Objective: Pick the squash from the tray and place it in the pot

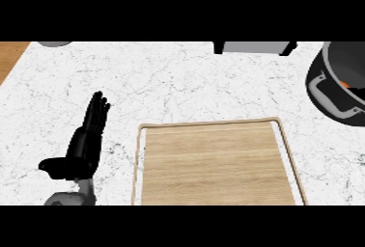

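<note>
Left hand (85, 140) rests at the head view's lower left, fingers straight and released, holding nothing; the right hand does not show. Just right of it the wooden tray (212, 125) carries no squash. What looks like the squash (345, 84) — only an orange sliver, long axis hidden — sits inside the pot (329, 99) at the far right edge, well apart from this hand.
</note>
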Action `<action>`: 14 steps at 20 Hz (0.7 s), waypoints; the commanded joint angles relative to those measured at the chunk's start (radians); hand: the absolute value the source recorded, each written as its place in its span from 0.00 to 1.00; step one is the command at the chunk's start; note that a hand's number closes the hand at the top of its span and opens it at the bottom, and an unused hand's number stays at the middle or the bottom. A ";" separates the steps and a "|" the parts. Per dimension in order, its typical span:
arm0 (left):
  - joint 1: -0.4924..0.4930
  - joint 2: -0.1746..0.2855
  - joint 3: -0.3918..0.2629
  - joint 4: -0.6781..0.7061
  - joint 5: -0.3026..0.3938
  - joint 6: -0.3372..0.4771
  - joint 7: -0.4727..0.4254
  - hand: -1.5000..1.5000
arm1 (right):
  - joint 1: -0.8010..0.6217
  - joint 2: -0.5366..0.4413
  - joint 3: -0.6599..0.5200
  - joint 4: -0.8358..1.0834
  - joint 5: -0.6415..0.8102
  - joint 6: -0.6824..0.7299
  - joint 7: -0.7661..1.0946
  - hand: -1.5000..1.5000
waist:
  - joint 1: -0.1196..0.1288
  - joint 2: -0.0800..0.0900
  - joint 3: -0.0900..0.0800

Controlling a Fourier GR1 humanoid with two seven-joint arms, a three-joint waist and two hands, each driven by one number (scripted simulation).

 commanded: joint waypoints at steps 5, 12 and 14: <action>-0.010 -0.020 -0.020 -0.006 -0.025 0.022 0.008 0.50 | 0.036 -0.113 -0.164 0.079 -0.161 0.132 -0.021 0.00 | 0.007 0.010 0.007; 0.024 0.002 0.000 -0.008 0.014 -0.024 -0.023 0.50 | 0.069 -0.207 -0.229 0.085 -0.223 0.206 -0.032 0.00 | 0.022 0.015 0.009; 0.024 -0.006 -0.012 0.009 0.002 -0.024 -0.055 0.50 | 0.084 -0.195 -0.228 0.079 -0.222 0.191 -0.054 0.00 | 0.026 0.018 0.009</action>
